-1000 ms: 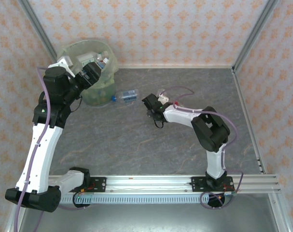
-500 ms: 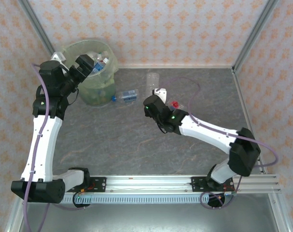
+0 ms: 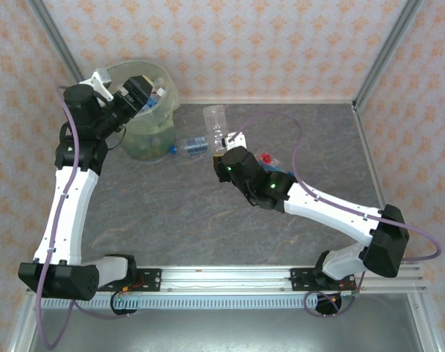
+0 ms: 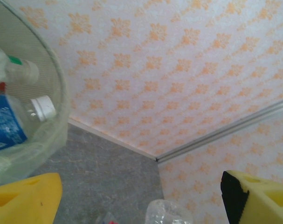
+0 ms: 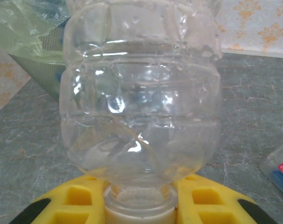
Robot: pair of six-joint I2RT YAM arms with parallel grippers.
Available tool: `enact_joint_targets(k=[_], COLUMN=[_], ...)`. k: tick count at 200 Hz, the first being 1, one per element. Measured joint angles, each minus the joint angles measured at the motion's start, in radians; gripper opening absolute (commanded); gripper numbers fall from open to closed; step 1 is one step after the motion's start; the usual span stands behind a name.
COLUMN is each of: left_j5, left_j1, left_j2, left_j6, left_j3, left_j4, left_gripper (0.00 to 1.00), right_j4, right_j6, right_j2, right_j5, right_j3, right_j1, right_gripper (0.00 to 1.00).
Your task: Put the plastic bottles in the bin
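Note:
The bin (image 3: 157, 125) stands at the far left and holds several plastic bottles, among them a blue-labelled one with a white cap (image 4: 17, 123). My left gripper (image 3: 138, 94) hovers at the bin's rim, open, with nothing between its yellow fingers (image 4: 24, 201). My right gripper (image 3: 224, 144) is shut on the neck of a clear bottle (image 5: 140, 93) with a white cap, held nearly level above the table right of the bin. Another bottle with a blue cap (image 3: 190, 144) lies on the table beside the bin. A red-capped bottle (image 3: 269, 159) lies behind the right arm.
The bin's thin bag and wall (image 5: 27, 44) show at the upper left of the right wrist view. A labelled bottle's end (image 5: 279, 169) lies at that view's right edge. Patterned walls with metal corner posts (image 3: 380, 55) close in the grey table.
My right arm has reached out toward the bin, carrying the clear bottle left and farther back. My left gripper has shifted slightly at the bin's rim.

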Motion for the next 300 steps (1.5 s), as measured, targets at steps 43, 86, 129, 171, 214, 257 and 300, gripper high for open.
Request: enact_joint_targets(k=[43,86,129,171,214,257,300], left_j5=[0.024,0.023,0.024,0.023,0.003,-0.068,-0.074], left_j1=[-0.140,-0.242,-0.327,-0.365,-0.366,-0.366,-0.356], left_j2=[0.000,-0.006,-0.015,-0.005,0.055,0.112,0.142], left_j6=[0.009,0.018,0.015,0.010,0.019,0.085,0.132], left_j3=[-0.084,-0.169,-0.229,-0.238,-0.224,-0.126,-0.027], left_j4=[0.059,0.116,0.185,0.205,0.195,0.101,0.067], left_gripper=[0.86,0.86,0.86,0.86,0.85,0.86,0.79], right_j4=[0.002,0.016,0.016,0.015,0.017,0.016,0.016], right_j6=[0.006,0.029,0.045,0.051,0.051,0.051,0.051], right_j2=[0.000,0.001,0.009,0.012,0.012,0.012,0.012], right_j5=[-0.078,-0.116,-0.128,-0.138,-0.155,-0.173,-0.186], right_j3=[0.049,0.064,0.065,0.066,0.073,0.074,0.074], right_j1=[0.000,0.000,0.000,0.000,0.000,0.000,0.000], right_gripper=[0.24,0.24,0.24,0.24,0.24,0.24,0.24])
